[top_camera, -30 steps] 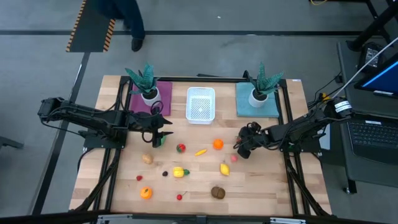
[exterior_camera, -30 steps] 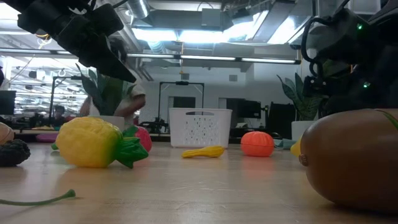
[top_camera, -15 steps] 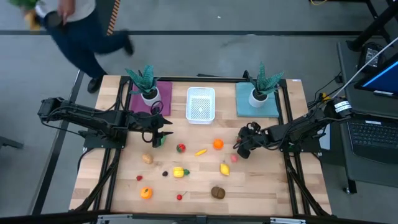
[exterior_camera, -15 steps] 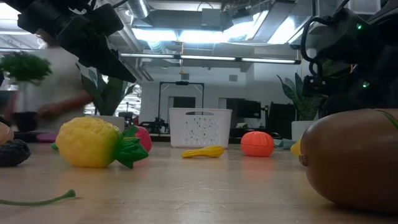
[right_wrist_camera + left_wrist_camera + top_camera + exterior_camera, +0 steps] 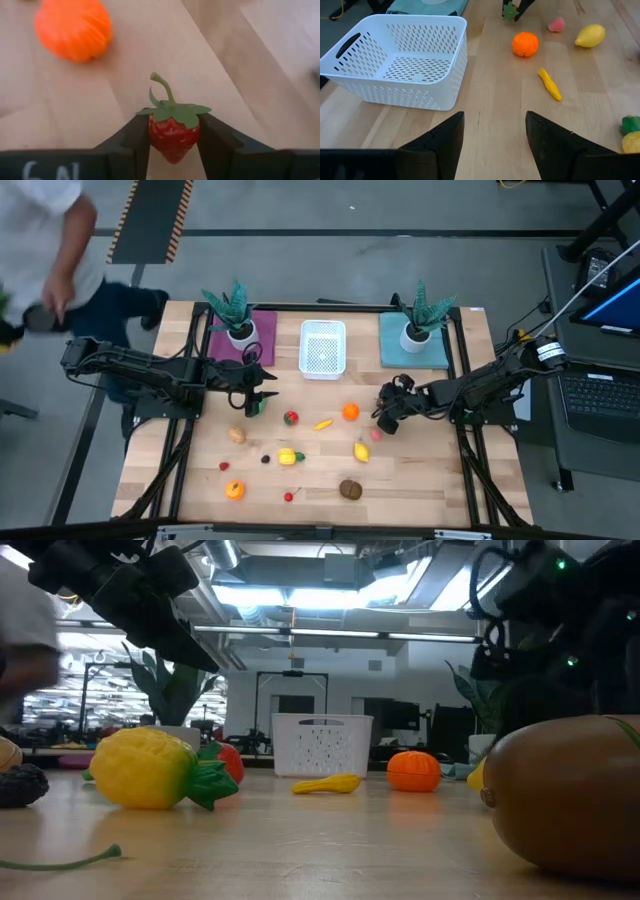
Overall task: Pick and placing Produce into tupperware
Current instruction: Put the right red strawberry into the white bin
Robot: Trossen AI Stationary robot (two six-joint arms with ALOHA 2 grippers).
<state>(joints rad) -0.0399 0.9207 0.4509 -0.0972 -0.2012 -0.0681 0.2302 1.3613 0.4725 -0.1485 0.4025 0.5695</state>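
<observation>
A small red strawberry (image 5: 173, 136) with a green leafy cap and a curled green stem sits pinched between the two dark fingers (image 5: 134, 140) of the right gripper (image 5: 384, 418), which are closed against its sides; the fruit's cap and stem stick out beyond the fingertips. Under it is bare light wood, and an orange (image 5: 73, 29) with a ribbed skin lies near it on the table (image 5: 420, 480). From above, that gripper stands right of centre, just beside the same orange (image 5: 350, 412) and close to a small pink fruit (image 5: 376, 434) and a yellow lemon (image 5: 360, 451).

The tupperware (image 5: 323, 347), a white perforated tub with rounded corners, stands at the far middle of the table, between a purple mat (image 5: 262, 340) and a teal mat (image 5: 432, 345), each bearing a spiky teal plant in a white pot (image 5: 241, 332). The tub is well apart from the held strawberry and nothing shows inside it.

The rest of the produce is scattered on the wood nearer the front: a yellow banana (image 5: 322, 424), a red fruit with a green top (image 5: 290, 418), a yellow piece with green leaves (image 5: 288, 456), a brownish potato (image 5: 236, 435), a second orange (image 5: 234, 490), a brown kiwi (image 5: 350, 489) and small red cherries (image 5: 289, 497).

The left gripper (image 5: 262, 400) hangs left of centre over the table, its fingers (image 5: 442, 145) spread apart with nothing between them, a green piece just beside it in the high view.

A person in a white top (image 5: 40, 225) is beyond the table's far left corner.
</observation>
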